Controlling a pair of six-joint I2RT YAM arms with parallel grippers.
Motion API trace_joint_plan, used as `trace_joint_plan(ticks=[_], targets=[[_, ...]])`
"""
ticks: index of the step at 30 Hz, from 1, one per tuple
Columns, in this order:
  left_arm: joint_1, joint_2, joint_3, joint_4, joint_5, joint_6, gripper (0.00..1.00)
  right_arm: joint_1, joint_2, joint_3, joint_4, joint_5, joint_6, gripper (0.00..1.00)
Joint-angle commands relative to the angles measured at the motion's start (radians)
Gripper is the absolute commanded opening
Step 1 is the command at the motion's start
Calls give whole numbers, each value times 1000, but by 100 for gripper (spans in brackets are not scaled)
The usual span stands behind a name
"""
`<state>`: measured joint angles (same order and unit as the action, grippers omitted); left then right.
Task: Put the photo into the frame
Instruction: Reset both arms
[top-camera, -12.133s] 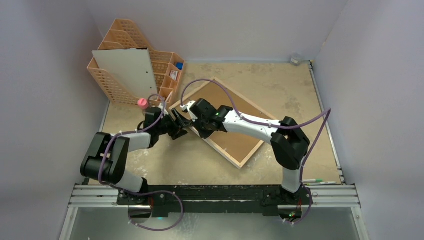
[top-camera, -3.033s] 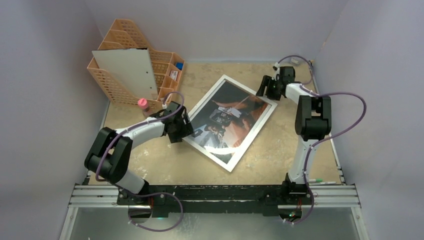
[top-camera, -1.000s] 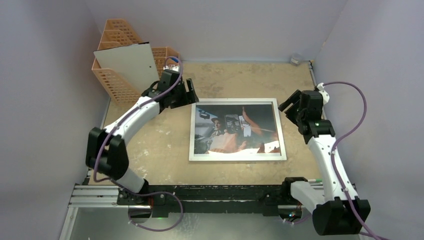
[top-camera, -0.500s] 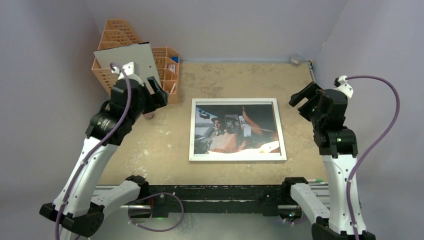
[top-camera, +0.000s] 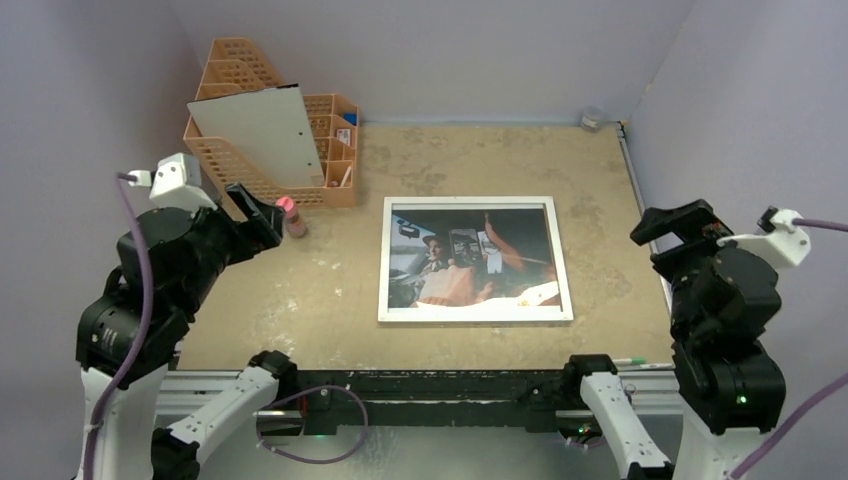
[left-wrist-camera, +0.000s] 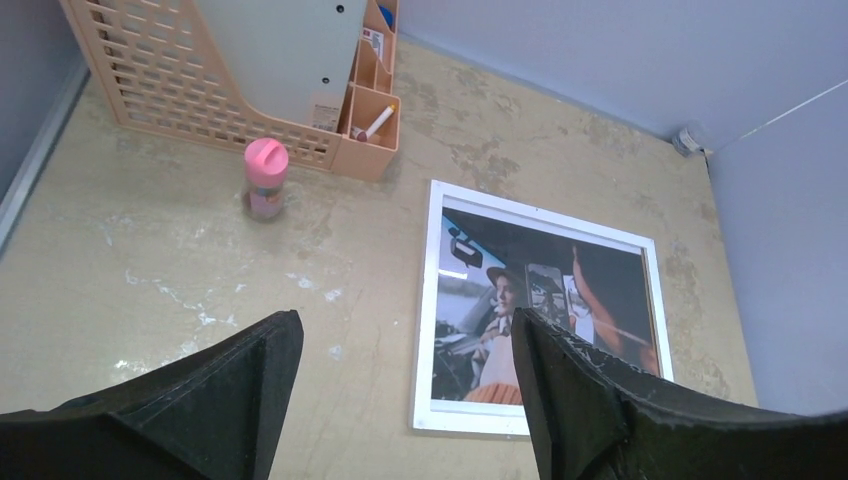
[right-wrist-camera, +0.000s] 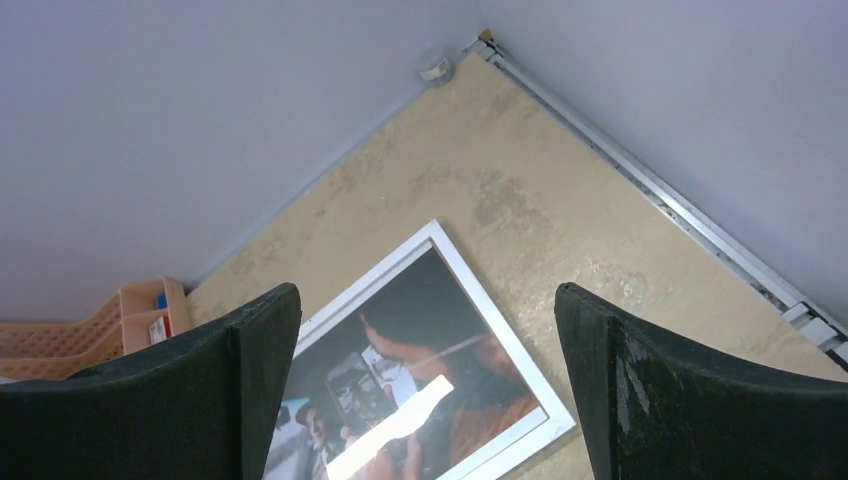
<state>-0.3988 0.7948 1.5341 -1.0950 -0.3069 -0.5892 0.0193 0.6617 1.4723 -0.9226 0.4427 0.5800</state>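
You look finished — the photo (top-camera: 470, 262) lies face-up inside the frame (top-camera: 476, 203), flat mid-table. Left gripper (left-wrist-camera: 400, 325) at its nine o'clock, right gripper (right-wrist-camera: 425, 295) at three — both jaws wide apart, empty.

White-bordered frame (top-camera: 474, 314) flat on table (top-camera: 450, 160), face up; dark glossy photo (top-camera: 470, 260) inside.
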Motion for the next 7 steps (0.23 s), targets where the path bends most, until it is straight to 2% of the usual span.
trace_joint_plan(ticks=[1,7], targets=[[4,-2,82,-94,-41,50,80,1,-13,78,-116,59,-19,99],[5,-16,111,-128,-37,58,83,1,-26,108,-152,37,-25,99]])
